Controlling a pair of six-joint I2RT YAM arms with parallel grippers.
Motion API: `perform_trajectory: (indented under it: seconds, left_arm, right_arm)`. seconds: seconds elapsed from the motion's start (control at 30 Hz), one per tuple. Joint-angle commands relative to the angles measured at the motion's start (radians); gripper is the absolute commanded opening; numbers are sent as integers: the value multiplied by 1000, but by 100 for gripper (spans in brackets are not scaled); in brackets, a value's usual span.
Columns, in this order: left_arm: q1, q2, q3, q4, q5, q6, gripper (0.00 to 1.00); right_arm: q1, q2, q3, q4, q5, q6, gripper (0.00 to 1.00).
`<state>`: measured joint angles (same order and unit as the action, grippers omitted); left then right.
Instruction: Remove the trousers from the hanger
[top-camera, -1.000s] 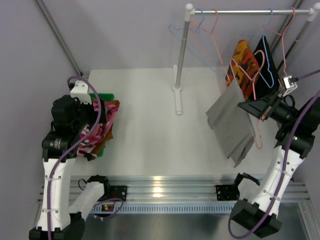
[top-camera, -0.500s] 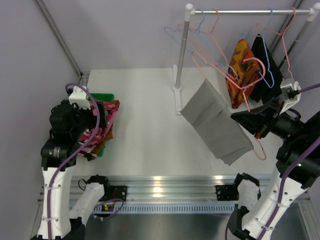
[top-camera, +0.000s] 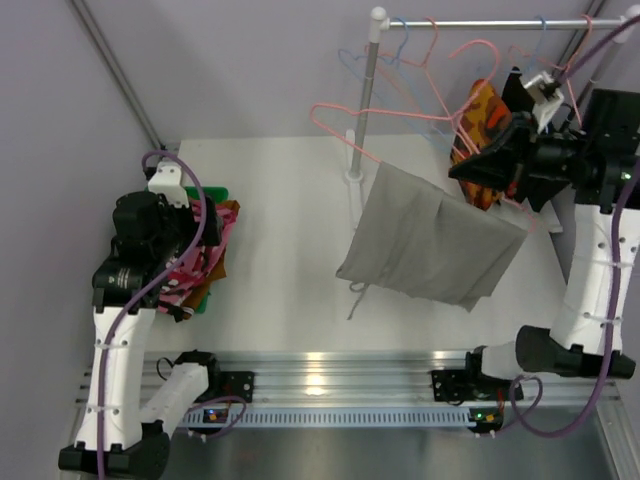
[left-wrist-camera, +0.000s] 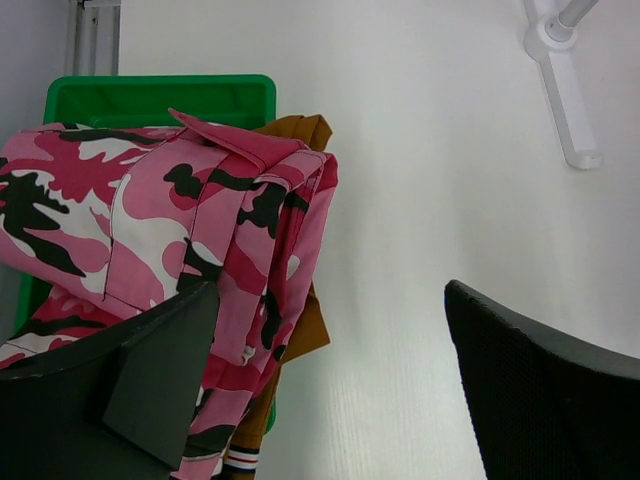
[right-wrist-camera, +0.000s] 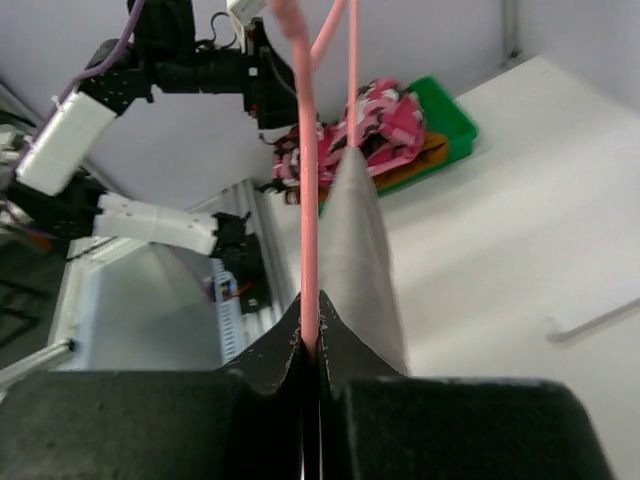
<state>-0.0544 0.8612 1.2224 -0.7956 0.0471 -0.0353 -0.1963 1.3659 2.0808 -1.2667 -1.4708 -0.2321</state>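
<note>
From where I stand, nothing here carries any readable writing: no text, label, brand, number or sign.

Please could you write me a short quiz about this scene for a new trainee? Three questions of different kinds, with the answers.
1. Open question: which trousers lie on top in the green tray?
2. True or false: the left gripper is open and holds nothing.
3. The right gripper is shut on: A) the pink hanger, B) the green tray, C) nothing.
Key: 1 the pink camouflage trousers; 2 true; 3 A.
</note>
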Motion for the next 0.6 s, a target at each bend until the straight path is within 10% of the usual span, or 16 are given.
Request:
perform_trajectory:
  seconds: [0.0,0.07,0.1,0.13,0.23,0.57]
  left_arm:
    - [-1,2,2,64,-3,-17,99]
    - [-1,4,3,64,-12,-15,99]
    - [-1,1,5,64,-16,-12,99]
    - [-1,-5,9,64,-21,-12,99]
    - [-1,-34,14,64,-20,-6,99]
    - [-1,-158,-37,111,259,28,99]
  right_arm:
    - [195,-16,-46,235,76,205,0]
    - [270,-144,-331,713,157,707,0]
    - [318,-184,-443,1269,168,1052,0]
    - [340,-192,-506,1356,190,1103,0]
    - [464,-53,-275,895,292,822,0]
    - [722,108,-245,1086,673,1048,0]
